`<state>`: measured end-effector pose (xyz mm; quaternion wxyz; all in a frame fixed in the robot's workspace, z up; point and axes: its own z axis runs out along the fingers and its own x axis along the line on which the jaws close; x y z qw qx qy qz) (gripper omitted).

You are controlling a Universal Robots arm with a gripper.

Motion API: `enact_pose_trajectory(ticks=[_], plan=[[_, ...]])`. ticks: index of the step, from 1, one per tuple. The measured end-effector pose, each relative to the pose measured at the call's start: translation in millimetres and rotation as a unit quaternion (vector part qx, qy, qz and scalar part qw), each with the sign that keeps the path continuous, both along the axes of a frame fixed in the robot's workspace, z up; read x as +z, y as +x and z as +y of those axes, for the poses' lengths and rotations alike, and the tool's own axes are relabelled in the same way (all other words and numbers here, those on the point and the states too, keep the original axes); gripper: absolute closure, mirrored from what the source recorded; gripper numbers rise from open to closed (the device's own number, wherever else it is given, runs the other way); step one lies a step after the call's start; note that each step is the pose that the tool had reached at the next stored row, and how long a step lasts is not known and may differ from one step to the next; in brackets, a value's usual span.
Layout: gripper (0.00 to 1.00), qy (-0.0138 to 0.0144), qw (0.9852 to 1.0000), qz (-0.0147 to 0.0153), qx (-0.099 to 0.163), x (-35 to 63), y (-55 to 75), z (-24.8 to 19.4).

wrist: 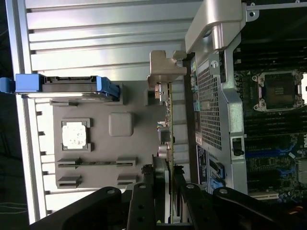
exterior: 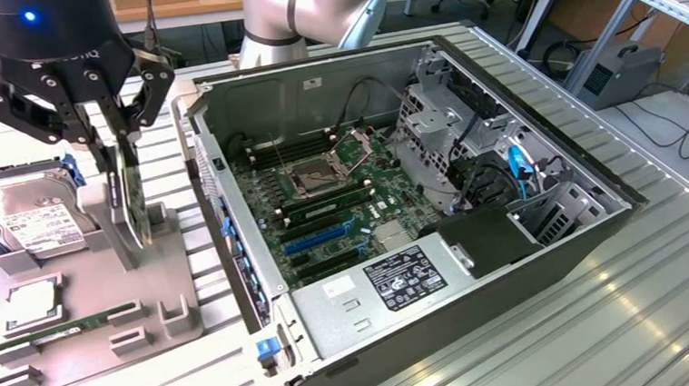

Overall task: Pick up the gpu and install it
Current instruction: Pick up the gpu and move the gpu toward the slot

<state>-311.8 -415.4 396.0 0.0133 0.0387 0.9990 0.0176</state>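
The gpu (exterior: 130, 203) is a thin dark card seen edge-on, standing upright over the grey holder tray (exterior: 176, 291) on the exterior view's left. My gripper (exterior: 118, 143) comes down from above, and its black fingers (exterior: 135, 117) are shut on the card's top edge. In the wrist view the gpu (wrist: 166, 129) runs away from the fingers (wrist: 144, 201), with its silvery end bracket (wrist: 165, 67) at the far end. I cannot tell whether the card's lower edge still sits in the tray's slot. The open computer case (exterior: 566, 232) lies right beside it.
On the tray are a hard drive (exterior: 31, 219) in blue rails, a CPU (exterior: 31, 301) and a green RAM stick (exterior: 69, 326). Inside the case the motherboard shows a CPU socket (exterior: 318, 172) and blue expansion slots (exterior: 323, 238). The case's side wall (exterior: 218, 211) stands between tray and board.
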Motion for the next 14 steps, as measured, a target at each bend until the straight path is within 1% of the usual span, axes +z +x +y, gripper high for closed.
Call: enact_pose_trajectory(ticks=[14], plan=[[0.73, 0.0000, 1.0000, 0.0000, 0.000, 3.4, 0.0, 0.0]])
